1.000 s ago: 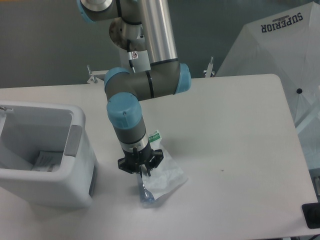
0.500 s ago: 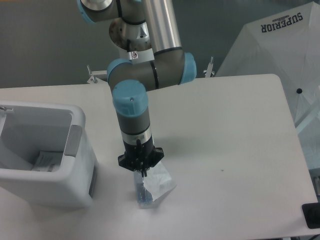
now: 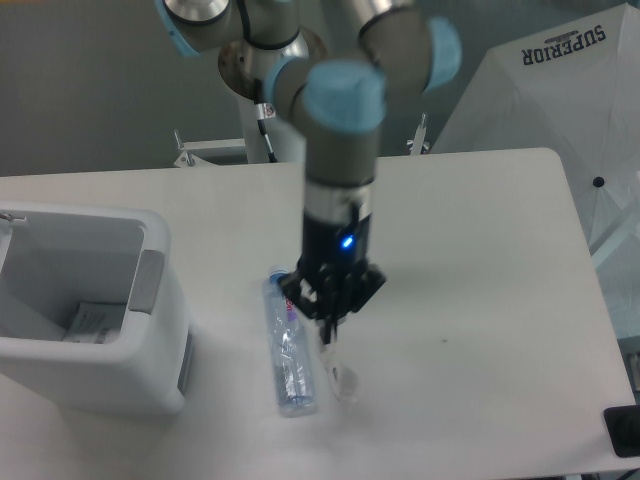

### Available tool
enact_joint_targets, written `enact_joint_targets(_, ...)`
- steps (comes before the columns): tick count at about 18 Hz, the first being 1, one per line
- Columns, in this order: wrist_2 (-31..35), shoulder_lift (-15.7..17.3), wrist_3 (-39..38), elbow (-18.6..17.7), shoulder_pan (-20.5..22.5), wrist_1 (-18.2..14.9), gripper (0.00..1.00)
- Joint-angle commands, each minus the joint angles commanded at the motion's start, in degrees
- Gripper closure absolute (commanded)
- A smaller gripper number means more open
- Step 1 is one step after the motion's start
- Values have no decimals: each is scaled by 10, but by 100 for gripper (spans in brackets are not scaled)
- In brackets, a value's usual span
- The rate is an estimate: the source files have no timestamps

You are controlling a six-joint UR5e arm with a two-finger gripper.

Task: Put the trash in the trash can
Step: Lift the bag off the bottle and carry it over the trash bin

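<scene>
So the big change: the bag (image 3: 343, 378) isn't draped over the bottle (image 3: 289, 350) anymore. A second ago it lay spread on top of it; now it's bunched into a thin crumpled strip hanging just right of the bottle, its lower end down at the table (image 3: 480, 260). The bottle lies fully uncovered on its side, right of the trash can (image 3: 95, 320) and a bit nearer the camera than the bin's opening.

The gripper (image 3: 330, 318) has swung over to the bottle's right and sits above the bag. The jaws look pinched on its top, though it's blurry, so that's my read, not a sure thing. If it's right, the bag is ready to carry left and the bottle is a second trip.

The bin already has some paper (image 3: 95, 322) inside. Nothing sits between the bottle and the bin. Further back, right of the table, there's a white umbrella (image 3: 560, 90).
</scene>
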Motion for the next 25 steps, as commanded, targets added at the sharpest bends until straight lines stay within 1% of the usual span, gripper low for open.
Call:
enact_joint_targets(2,-14,7,32,12,-2,0,98)
enact_joint_targets(3,-20,15,59,12,-4,3,98)
enact_joint_targets(5,-39,30,153,13,-6,2,98)
enact_joint_targets(6,-51,31,194,14,-8,3,98)
enact_joint_targets(8,-83,38,236,26,-17,5,98)
enact_joint_targets(10,-110,52,295,20,-27,7,98)
enact_joint_targets(12,-131,66,339,13,-51,7,98)
enact_joint_targets(16,-170,99,355,1,-83,8,98)
enact_joint_targets(18,-171,118,355,-10,-105,8,100)
enact_joint_targets(21,-171,126,351,-12,-143,7,100)
enact_joint_targets(22,-171,136,348,-16,-155,7,100)
enact_joint_targets(25,-171,143,347,-36,-175,6,100)
